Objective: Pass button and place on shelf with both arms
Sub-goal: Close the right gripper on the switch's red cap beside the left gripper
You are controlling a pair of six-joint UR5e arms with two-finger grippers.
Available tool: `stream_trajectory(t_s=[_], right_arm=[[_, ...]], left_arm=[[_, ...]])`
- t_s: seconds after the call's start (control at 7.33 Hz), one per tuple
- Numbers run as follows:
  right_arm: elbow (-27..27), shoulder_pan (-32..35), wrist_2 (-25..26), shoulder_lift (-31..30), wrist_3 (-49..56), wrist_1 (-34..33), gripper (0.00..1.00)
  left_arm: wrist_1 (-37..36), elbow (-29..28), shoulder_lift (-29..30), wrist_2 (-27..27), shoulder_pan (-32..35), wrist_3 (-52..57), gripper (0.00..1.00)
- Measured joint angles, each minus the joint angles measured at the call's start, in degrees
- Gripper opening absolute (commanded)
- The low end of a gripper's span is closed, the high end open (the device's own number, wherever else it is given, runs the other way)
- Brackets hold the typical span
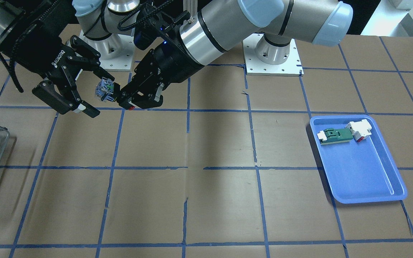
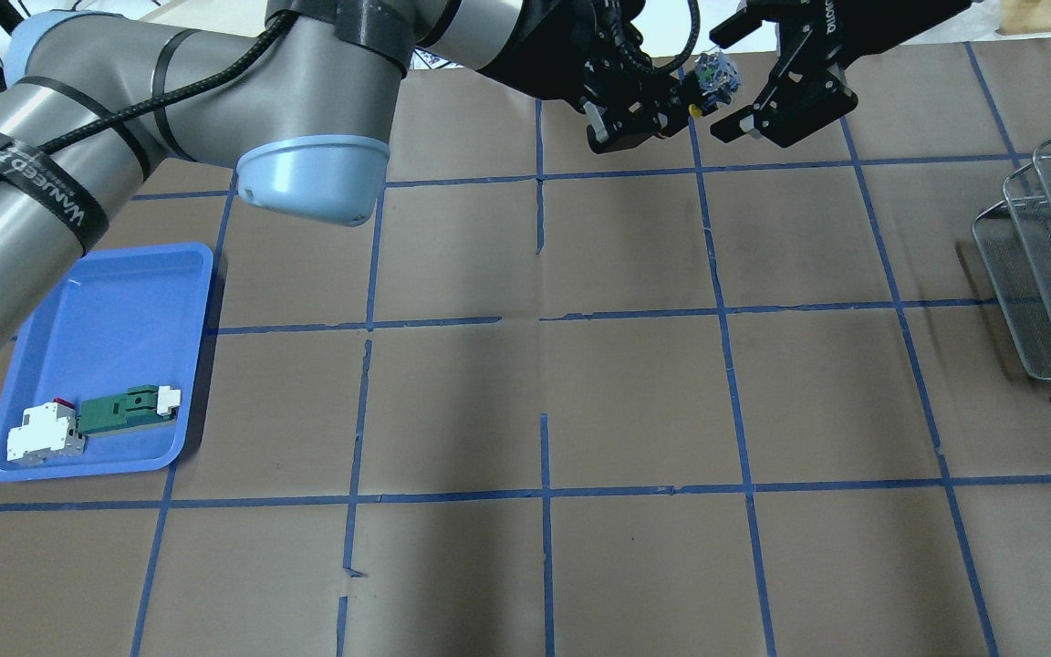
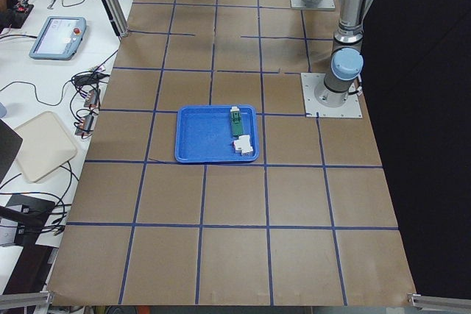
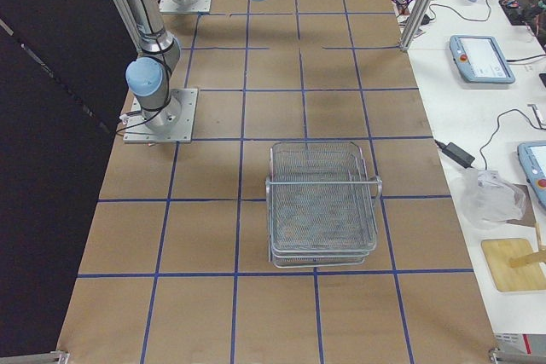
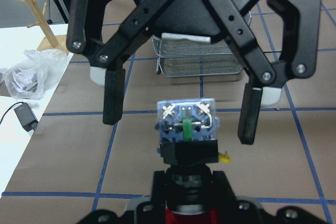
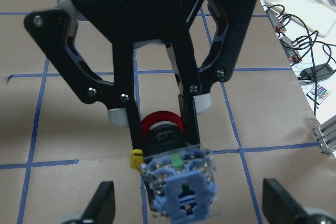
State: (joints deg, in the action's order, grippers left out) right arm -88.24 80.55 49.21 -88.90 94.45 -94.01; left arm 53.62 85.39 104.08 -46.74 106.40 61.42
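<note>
My left gripper (image 1: 122, 98) is shut on the button (image 1: 105, 91), clamping its black collar and red head. It holds the button in the air with the blue-and-white block pointing at my right gripper (image 1: 99, 94). My right gripper is open, and the block sits between its spread fingers (image 5: 112, 96) without touching them. In the right wrist view the red head (image 6: 161, 121) shows between the left gripper's fingers. From overhead the button (image 2: 715, 77) hangs at the far side of the table. The wire shelf (image 2: 1045, 255) stands at the table's right edge and also shows in the left wrist view (image 5: 199, 59).
A blue tray (image 2: 199, 274) on the table's left holds a green-and-white flat part (image 2: 124, 411) with a white-red end. Brown paper with blue tape lines covers the table (image 2: 635, 392). The arm bases (image 1: 273, 53) stand at the robot's side.
</note>
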Motion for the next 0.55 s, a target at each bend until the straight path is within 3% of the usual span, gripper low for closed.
stream_trajectory(t_s=[0.41, 0.55], right_arm=[[-0.20, 0.78, -0.07, -0.77, -1.09, 0.06, 1.00], [-0.29, 0.95, -0.07, -1.12, -1.21, 0.06, 0.91]], left_arm=[[-0.06, 0.07, -0.51, -0.02, 0.06, -0.55, 0.00], [-0.08, 0.08, -0.58, -0.02, 0.09, -0.59, 0.00]])
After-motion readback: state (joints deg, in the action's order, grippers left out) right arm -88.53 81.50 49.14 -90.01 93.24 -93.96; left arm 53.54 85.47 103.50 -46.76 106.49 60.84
